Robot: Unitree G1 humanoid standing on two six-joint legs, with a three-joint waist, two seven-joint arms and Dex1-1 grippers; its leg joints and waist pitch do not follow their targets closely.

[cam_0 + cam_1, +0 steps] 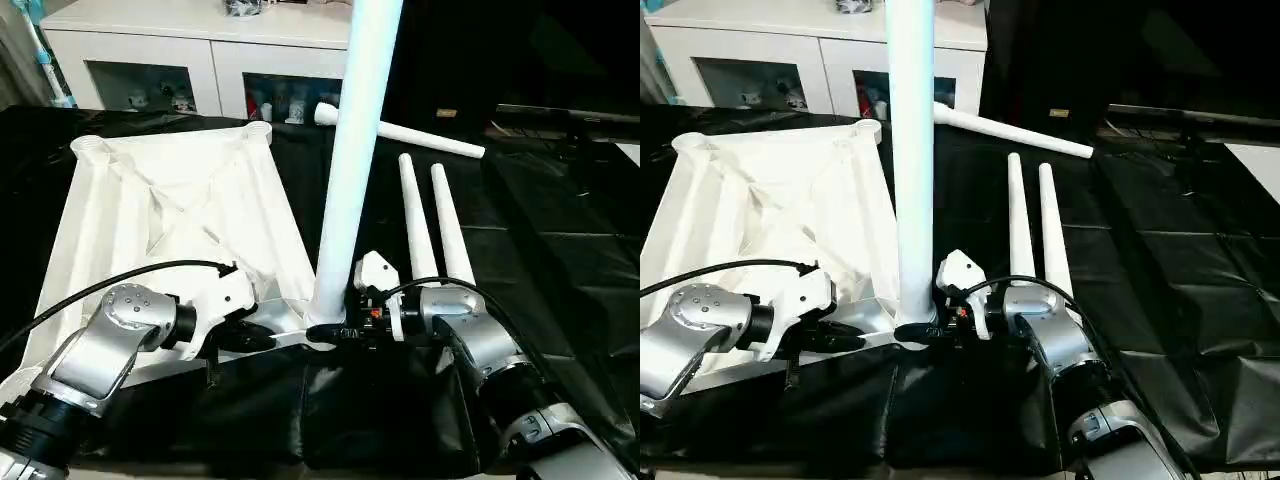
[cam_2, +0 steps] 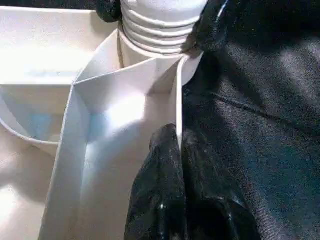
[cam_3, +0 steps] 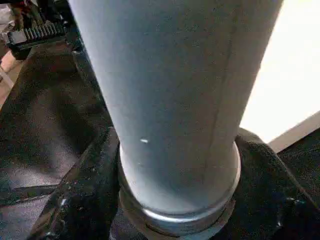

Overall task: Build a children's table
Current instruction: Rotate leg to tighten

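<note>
The white tabletop (image 1: 170,210) lies upside down on black cloth, its ribbed X-braced underside facing up. One white leg (image 1: 350,150) stands upright in the near right corner socket (image 2: 150,55). My right gripper (image 1: 323,333) is closed around the base of this leg (image 3: 175,100), with a black finger (image 3: 75,190) pressed against each side. My left gripper (image 1: 255,340) is shut on the tabletop's thin rim wall (image 2: 177,100), just beside that socket.
Two loose legs (image 1: 415,220) (image 1: 452,225) lie side by side on the cloth to the right. A third leg (image 1: 400,132) lies crosswise behind them. A white cabinet with glass doors (image 1: 200,50) stands at the back.
</note>
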